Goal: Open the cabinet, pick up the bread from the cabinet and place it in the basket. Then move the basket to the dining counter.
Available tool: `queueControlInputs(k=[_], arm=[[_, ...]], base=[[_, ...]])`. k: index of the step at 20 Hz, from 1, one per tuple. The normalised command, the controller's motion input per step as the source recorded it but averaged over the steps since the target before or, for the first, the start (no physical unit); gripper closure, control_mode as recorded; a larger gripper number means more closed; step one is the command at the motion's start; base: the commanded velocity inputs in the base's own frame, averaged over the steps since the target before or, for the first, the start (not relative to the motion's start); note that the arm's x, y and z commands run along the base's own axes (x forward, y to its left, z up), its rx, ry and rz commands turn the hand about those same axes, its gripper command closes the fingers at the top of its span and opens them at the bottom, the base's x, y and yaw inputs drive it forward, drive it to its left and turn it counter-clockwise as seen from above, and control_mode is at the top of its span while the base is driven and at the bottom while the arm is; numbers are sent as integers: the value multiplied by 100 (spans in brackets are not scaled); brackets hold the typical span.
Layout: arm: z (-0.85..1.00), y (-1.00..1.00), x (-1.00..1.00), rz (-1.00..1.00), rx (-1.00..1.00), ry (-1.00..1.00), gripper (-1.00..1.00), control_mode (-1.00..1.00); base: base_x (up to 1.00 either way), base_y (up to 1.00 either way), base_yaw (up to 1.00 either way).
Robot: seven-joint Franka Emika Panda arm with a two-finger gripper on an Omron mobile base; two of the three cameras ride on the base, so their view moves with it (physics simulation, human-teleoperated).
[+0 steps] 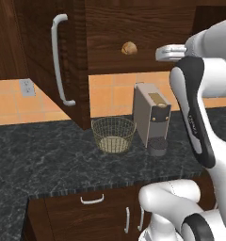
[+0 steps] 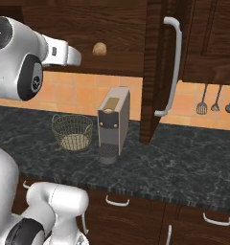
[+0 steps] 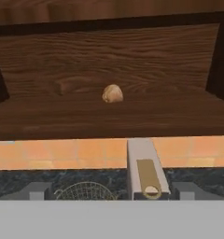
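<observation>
The cabinet (image 3: 109, 60) stands open, its doors (image 1: 49, 52) swung out to either side with their long silver handles (image 2: 172, 67). On its wooden shelf sits the bread (image 3: 112, 93), a small golden loaf, also seen as the bread (image 1: 129, 48) and the bread (image 2: 99, 48). My gripper (image 3: 113, 192) faces it from a distance, open and holding nothing. My white hand (image 1: 170, 52) hovers at shelf height in front of the opening. Below on the black granite rests the basket (image 1: 114, 134), the same basket (image 2: 72, 132), with nothing in it. The dining counter is out of view.
A grey coffee machine (image 1: 151, 115) stands beside the basket, under the cabinet. The open right door (image 2: 153, 72) hangs out over the counter. Utensils (image 2: 216, 100) hang on the orange tiled wall. Low cabinets (image 1: 93, 214) with curved handles run under the counter edge.
</observation>
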Motion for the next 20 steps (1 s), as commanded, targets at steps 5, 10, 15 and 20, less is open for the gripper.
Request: queueControlInputs(k=[5,10,15,20], arm=[[-5,0,71,0,5,0,-100,-100],[-4,0,76,0,0,13,-100,-100],[-5,0,70,0,0,4,-100,-100],[-9,0,50,0,0,-4,-100,-100]], base=[[0,0,0],[0,0,0],[0,0,0],[0,0,0]])
